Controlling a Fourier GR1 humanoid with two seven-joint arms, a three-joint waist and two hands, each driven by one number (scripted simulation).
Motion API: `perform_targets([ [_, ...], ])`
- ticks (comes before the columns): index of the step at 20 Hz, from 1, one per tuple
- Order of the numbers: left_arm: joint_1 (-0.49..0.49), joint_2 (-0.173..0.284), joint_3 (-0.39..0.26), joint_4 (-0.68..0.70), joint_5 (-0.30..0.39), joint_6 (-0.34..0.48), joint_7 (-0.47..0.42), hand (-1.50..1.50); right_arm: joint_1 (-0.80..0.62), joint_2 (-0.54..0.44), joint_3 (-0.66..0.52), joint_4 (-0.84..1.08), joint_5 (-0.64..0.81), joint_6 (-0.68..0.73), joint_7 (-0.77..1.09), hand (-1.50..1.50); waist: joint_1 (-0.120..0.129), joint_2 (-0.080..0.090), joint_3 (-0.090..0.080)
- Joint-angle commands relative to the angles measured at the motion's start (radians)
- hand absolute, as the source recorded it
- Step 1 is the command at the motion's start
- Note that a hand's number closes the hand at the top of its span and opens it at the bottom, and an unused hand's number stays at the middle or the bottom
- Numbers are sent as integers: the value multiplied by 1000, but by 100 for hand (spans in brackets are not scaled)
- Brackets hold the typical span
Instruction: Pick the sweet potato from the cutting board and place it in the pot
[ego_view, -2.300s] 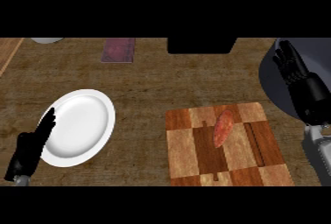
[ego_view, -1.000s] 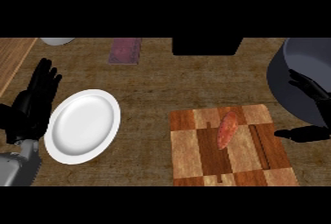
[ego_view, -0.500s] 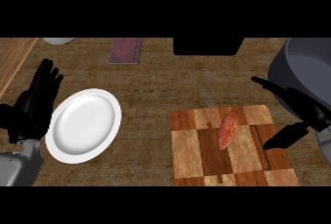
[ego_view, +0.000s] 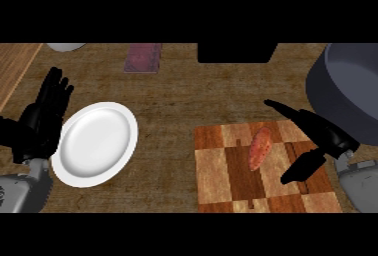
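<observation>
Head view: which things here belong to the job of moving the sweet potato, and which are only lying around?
Belong to the job:
sweet potato
cutting board
pot
right hand, open beside the sweet potato

Only lying around:
white plate
reddish-brown block
black box
left hand, resting open by the plate

The counter (ego_view: 184, 100) is brown and mottled. On it, at the left, lies a white plate (ego_view: 96, 144). At the near right lies a checkered wooden board (ego_view: 229, 185). At the far right stands a grey pot (ego_view: 347, 95). At the far edge lie a reddish pad (ego_view: 144, 57), a black box (ego_view: 236, 52) and a pale bowl (ego_view: 65, 46).
</observation>
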Motion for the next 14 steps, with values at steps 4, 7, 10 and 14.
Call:
perform_targets([
  [4,-27,-30,32,4,-40,-31,26,0,28,68,1,2,111,35,80,-150,-1,0,0],
  [7,-53,-19,84,86,-7,-102,-15,0,32,102,18,60,203,-13,39,-150,-2,2,0],
  [10,4,-30,65,-41,-38,-74,81,0,58,148,29,109,272,-47,4,-150,3,1,0],
  [14,11,-106,39,-12,-113,-40,22,0,-1,225,12,135,288,-18,29,-150,3,1,0],
])
